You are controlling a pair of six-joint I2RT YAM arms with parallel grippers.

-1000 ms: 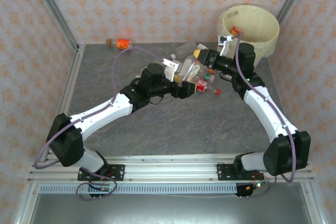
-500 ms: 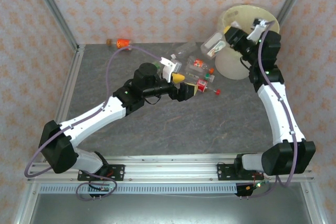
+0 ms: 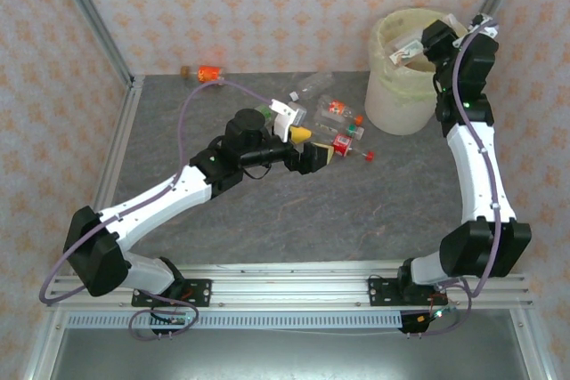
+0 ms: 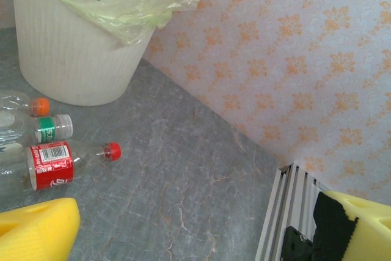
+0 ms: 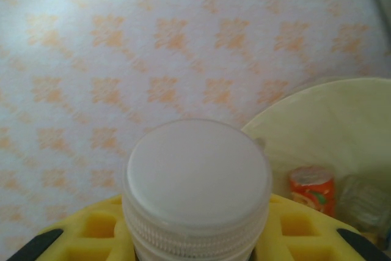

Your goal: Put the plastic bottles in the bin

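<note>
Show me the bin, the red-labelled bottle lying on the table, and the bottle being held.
bin (image 4: 73, 59): left wrist view, on its ribbed side wall.
red-labelled bottle (image 4: 52, 165): left wrist view, on its red label.
held bottle (image 5: 197, 178): right wrist view, on its white cap.

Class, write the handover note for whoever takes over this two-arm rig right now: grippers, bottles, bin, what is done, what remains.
Right gripper: shut on a clear white-capped plastic bottle, held above the round cream bin lined with a yellowish bag.
Left gripper: open, low over the grey table, holding nothing.
Done: at least one orange-labelled bottle lies in the bin.
To do: release the held bottle; then the red-labelled bottle, green-labelled bottle and orange-capped bottle beside the bin, and the orange bottle near the far left corner.
</note>
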